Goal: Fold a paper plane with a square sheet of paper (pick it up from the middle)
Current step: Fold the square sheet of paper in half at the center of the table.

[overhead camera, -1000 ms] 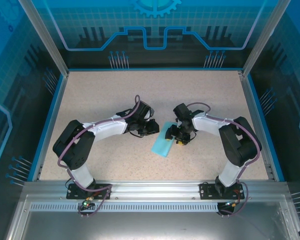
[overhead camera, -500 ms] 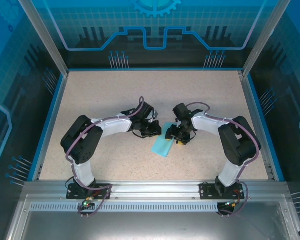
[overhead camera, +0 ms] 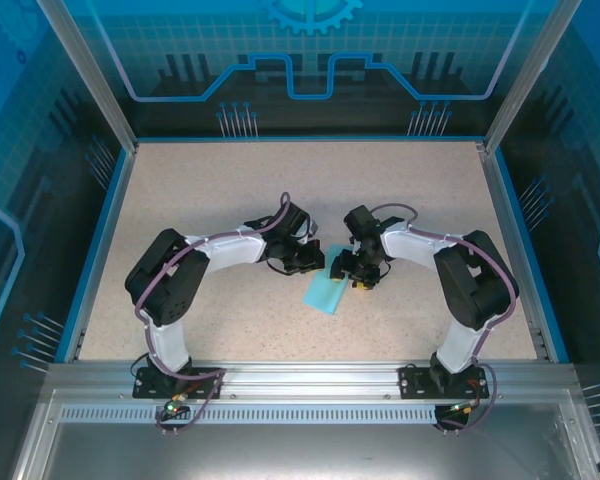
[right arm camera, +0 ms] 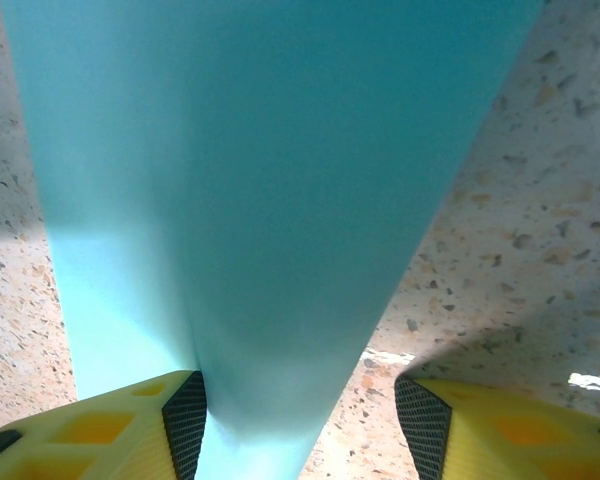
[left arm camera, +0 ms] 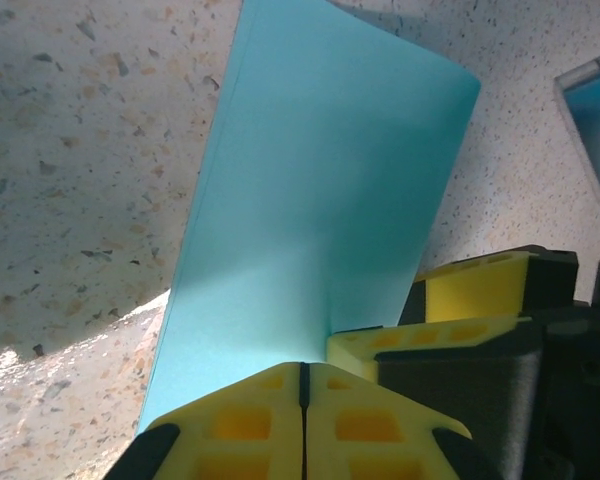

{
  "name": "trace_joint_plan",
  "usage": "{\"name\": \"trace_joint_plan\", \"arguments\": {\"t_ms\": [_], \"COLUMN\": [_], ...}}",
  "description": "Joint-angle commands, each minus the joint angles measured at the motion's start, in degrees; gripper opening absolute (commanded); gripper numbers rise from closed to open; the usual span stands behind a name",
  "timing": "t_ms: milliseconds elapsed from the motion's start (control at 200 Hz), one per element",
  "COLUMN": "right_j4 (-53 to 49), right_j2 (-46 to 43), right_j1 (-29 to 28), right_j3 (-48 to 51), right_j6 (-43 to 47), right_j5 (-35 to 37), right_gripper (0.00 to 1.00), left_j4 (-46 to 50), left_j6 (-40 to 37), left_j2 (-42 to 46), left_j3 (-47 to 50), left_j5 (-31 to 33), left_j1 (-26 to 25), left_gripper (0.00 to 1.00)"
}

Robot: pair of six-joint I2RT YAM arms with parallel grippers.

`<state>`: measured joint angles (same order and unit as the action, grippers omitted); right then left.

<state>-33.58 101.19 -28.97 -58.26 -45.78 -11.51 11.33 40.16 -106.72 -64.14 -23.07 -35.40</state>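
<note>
Paper [overhead camera: 326,294] between left gripper [left arm camera: 302,372] and right gripper [right arm camera: 298,398]

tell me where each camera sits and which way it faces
top external: above, behind the bases, looking down at the table; both arms, left tool, right tool.
left wrist: on the left arm, facing the paper; its shut fingertips.
right wrist: facing the paper between its open fingers.
all three share the paper.
</note>
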Motion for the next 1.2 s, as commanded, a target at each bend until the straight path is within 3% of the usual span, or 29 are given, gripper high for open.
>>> {"name": "trace_joint_plan", "arguments": {"t_ms": [0,690,945,1010,1195], "right_j4": [-0.18,0.68,7.26,11.96,27.32], "right_j2": [3.97,1.88,-14.97,-20.14,-27.27], "right_j1": [-0.91,-1.21,0.82,2.0,2.43], "right_j3": [1.46,1.52,6.08,10.38,19.82], "right_j6": [1.39,0.74,-0.59,-2.13,-7.89], "right_j5": [3.77,3.28,1.31,-0.88,-8.81], "right_gripper": [0.59,0.6,0.63,0.58,0.19], "left_j4": [0.88,2.26,1.76,1.58,1.81], "left_j6": [-0.04,-0.08,-0.79,-1.0,-1.4], "left_j2": [-2.2,-9.17,-9.78,-9.91,-10.5], "left_j3": [-2.29,-2.97,-1.47,-1.4,-1.41], "left_j5": [-2.56,-0.75,-0.12,-0.22,-0.26], "left_j1": [0.16,-0.06,-0.1,-0.08,-0.06], "left_gripper": [0.03,0.0,0.0,0.0,0.0]}}
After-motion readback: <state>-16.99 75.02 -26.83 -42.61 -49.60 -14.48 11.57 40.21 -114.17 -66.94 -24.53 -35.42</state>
